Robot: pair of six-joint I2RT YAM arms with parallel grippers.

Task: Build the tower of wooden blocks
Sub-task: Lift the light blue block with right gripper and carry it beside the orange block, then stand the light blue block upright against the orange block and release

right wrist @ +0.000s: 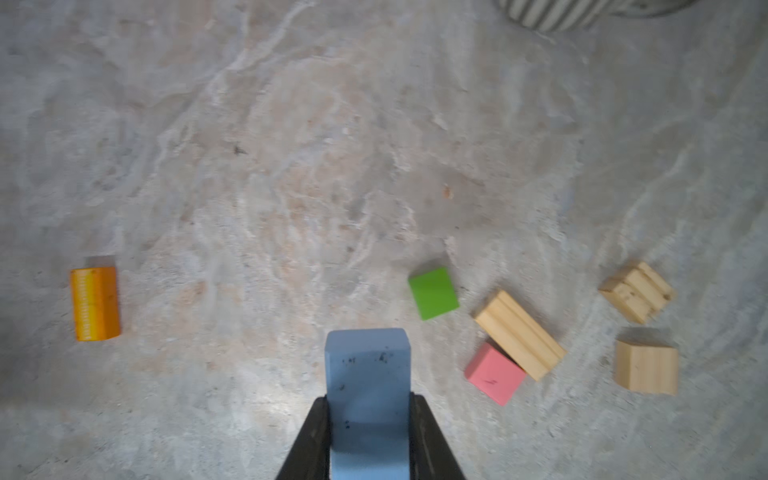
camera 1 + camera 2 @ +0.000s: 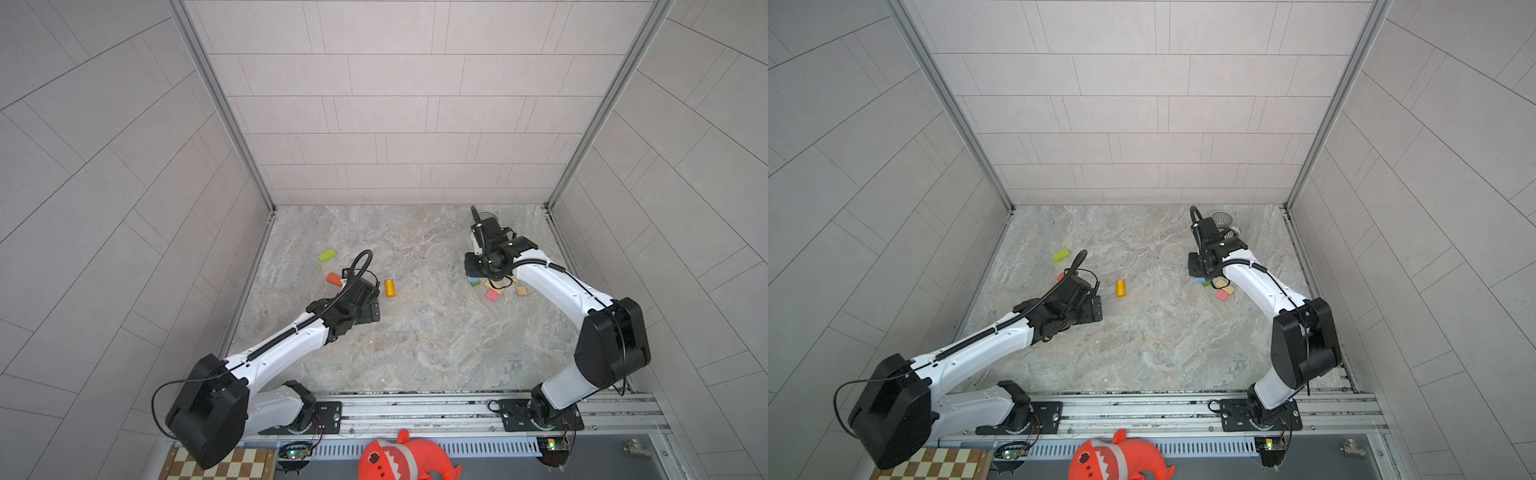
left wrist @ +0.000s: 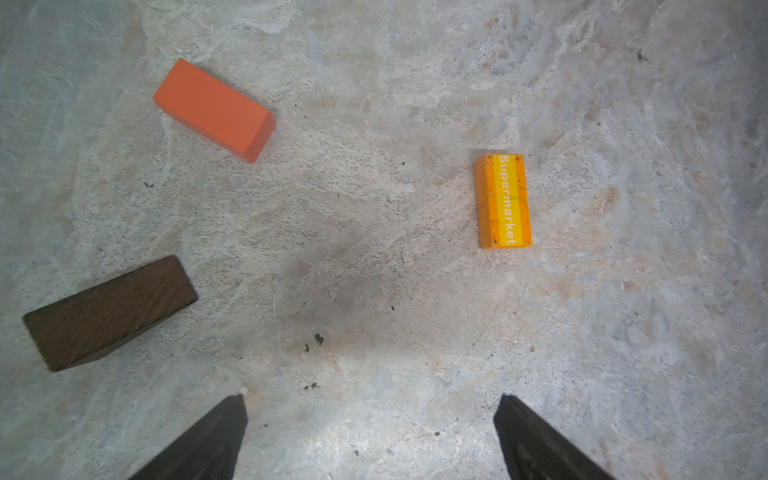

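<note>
**Blue block pinched on the right, nothing stacked yet**

Over on the right, the right gripper [image 1: 369,401] has its jaws pressed against both sides of a blue block [image 1: 368,374], which sticks out past the fingertips. Just beside it on the marble tabletop [image 1: 291,166] lies a loose cluster. There's a green cube [image 1: 433,293], then a long tan block [image 1: 519,334] with a pink block [image 1: 494,374] touching it. A grooved tan block [image 1: 636,293] and a short tan block [image 1: 646,361] sit a little apart from those. Every one of them lies flat on the marble. The striped mug [image 1: 552,14] stands near the far edge on the right, beyond the arm.

Across on the left, the left gripper [image 3: 372,399] hangs over bare marble, jaws spread wide, nothing between them. Ahead of it lie an orange block [image 3: 214,110] and a dark brown block [image 3: 110,311], near each other but not touching. Towards the middle is the yellow-orange lettered block [image 3: 503,201], reading "Supermarket", well apart from both. Farther out on the left, a lime-green block [image 2: 327,254] lies alone in both top views.
</note>
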